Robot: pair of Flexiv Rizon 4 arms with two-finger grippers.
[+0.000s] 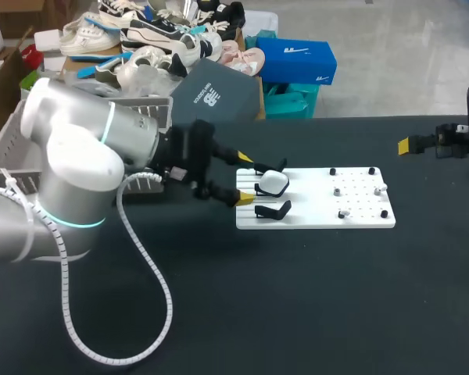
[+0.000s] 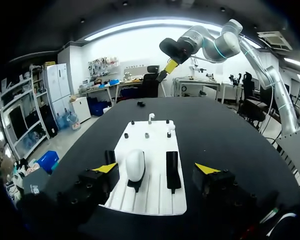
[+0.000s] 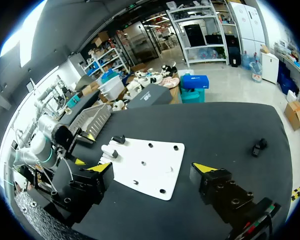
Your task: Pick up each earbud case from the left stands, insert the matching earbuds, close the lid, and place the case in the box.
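Observation:
A white earbud case (image 1: 273,182) (image 2: 135,165) (image 3: 109,150) rests on a black stand at the left end of the white board (image 1: 313,219) (image 2: 155,200) (image 3: 155,172). On each side of it stands an empty black stand (image 1: 273,209) (image 2: 173,170). Small white earbuds (image 1: 340,190) (image 2: 151,117) sit among pegs on the board's right part. My left gripper (image 1: 246,180) (image 2: 156,170) is open just left of the case, its yellow tips to either side of it and touching nothing. My right gripper (image 1: 406,144) (image 3: 152,167) is open and empty, up above the table's far right.
A grey basket (image 1: 141,109) (image 3: 92,120) stands at the table's back left, behind my left arm (image 1: 78,164) (image 3: 45,145). A small black object (image 2: 140,104) (image 3: 259,146) lies on the black table past the board's right end. A white cable (image 1: 152,273) loops over the front left.

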